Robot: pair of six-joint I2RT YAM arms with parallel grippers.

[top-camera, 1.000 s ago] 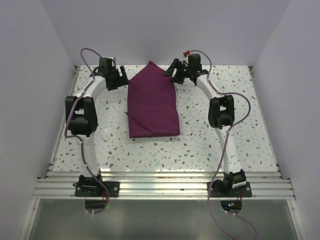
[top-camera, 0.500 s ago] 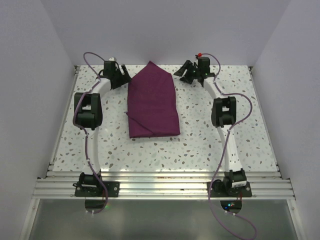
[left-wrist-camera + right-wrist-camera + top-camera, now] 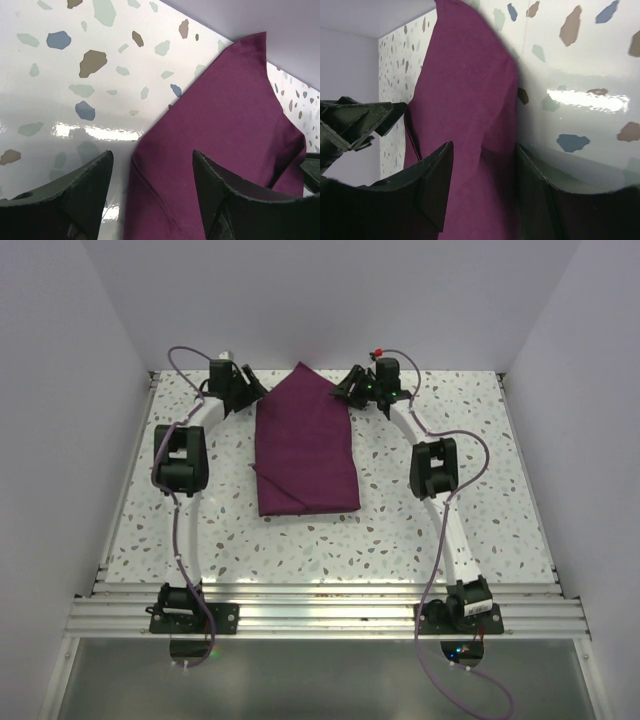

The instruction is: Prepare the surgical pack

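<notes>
The plum-purple cloth lies folded on the speckled table, its far end coming to a point near the back wall. My left gripper is open at the cloth's far left edge; in the left wrist view its jaws straddle that edge of the cloth. My right gripper is open at the far right edge; its jaws straddle the cloth's right edge. The steel tray, instruments and gauze pads are out of view.
The back wall stands just behind the cloth's point and both grippers. The table is white with speckles. A metal rail runs along the near edge with both arm bases on it.
Both grippers have moved inward to the cloth's far edges. The right gripper, which drew back half a second ago, has come back left to the cloth. The cloth has not moved.
</notes>
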